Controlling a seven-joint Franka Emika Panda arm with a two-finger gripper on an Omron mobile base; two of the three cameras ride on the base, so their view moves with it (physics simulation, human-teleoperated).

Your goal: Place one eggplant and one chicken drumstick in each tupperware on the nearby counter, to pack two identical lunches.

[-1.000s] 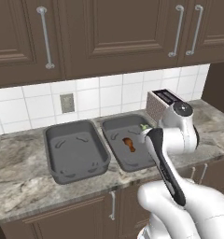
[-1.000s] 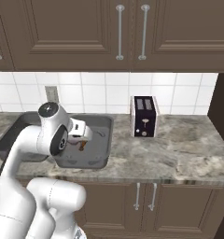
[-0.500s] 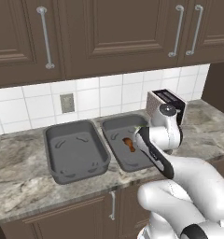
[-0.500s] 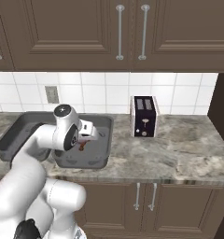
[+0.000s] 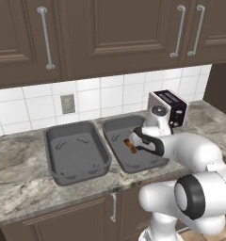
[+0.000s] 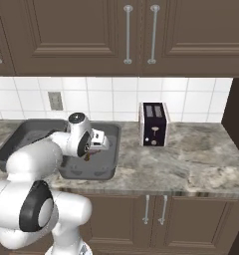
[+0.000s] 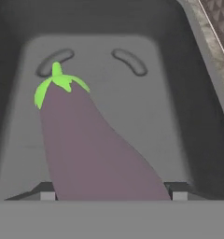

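1. The gripper (image 5: 136,139) hangs low over the right-hand tub (image 5: 116,126), its jaws spread fairly wide around a pale mauve eggplant (image 7: 93,154). In the hand view the eggplant runs out between the two fingertips (image 7: 47,192), green cap pointing at the tub's far wall. It looks held, but I cannot tell how firmly.
2. Risk: the eggplant is smooth and tapered. A loose hold could let it slide out early, or swing and knock what lies beneath.
3. Just beside the gripper, on the floor of the same tub, lies a reddish-brown drumstick (image 5: 130,146). If the eggplant drops from too high it may bounce against the drumstick or the rim (image 7: 205,116) and roll.
4. The left-hand tub (image 5: 76,151) sits just beside the first on the counter (image 5: 20,164), and I see nothing in it. Packing both eggplants into one tub would spoil the matching lunches.
5. Toward the counter's back wall, the toaster (image 6: 153,124) stands close to the tub. A wide swing of the arm on lifting away could clip it.
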